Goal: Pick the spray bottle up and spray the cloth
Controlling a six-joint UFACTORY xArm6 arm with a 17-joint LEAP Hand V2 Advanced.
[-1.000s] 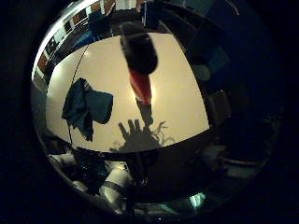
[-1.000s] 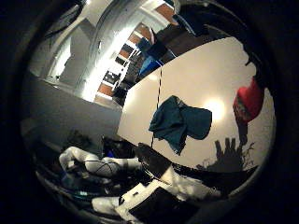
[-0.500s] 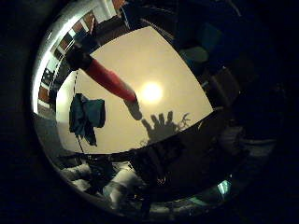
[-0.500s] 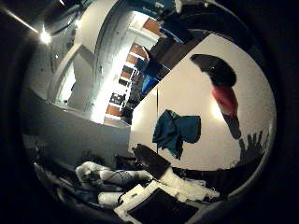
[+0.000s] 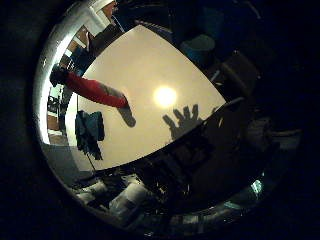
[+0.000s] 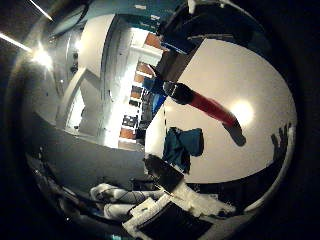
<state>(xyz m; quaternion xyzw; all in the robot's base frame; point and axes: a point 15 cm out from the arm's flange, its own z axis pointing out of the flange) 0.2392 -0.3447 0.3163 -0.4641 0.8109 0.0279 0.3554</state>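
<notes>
1. Looking out at the little-finger side, we see the spray bottle [image 5: 95, 90] standing on the table [image 5: 145, 65] near the cloth [image 5: 89, 131], smaller than a second ago: we have pulled away.
2. Thumb side: bottle beside cloth, ungrasped; our hand is spread, as its shadow shows.

The hand's palm looks down from high up, with white arm segments [image 6: 112, 196] at the rim.
</notes>
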